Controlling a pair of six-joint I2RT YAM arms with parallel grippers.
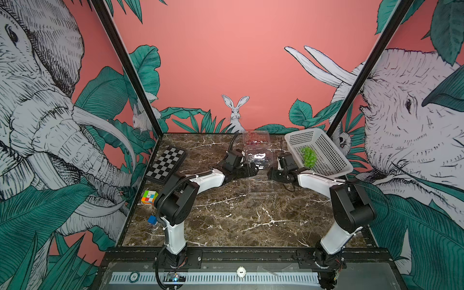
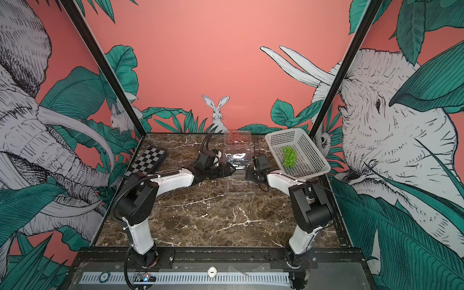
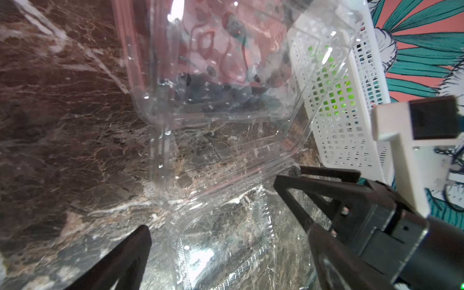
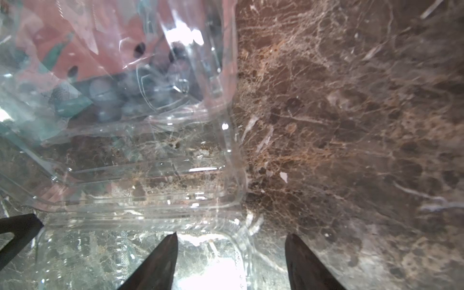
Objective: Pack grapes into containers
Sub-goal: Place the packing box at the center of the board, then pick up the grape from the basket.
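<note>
Apparently between bunches, left gripper (image 1: 254, 168) and right gripper (image 4: 231, 238), jaws gaping empty, are flanking the container (image 3: 221, 150) just beside the basket (image 1: 334, 160); green grapes (image 1: 308, 157) are lying inside that basket, needing gentle pinching next.

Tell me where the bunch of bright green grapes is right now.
In both top views the bunch of bright green grapes lies inside the white perforated plastic basket, at the far right of the dark marble table.
</note>
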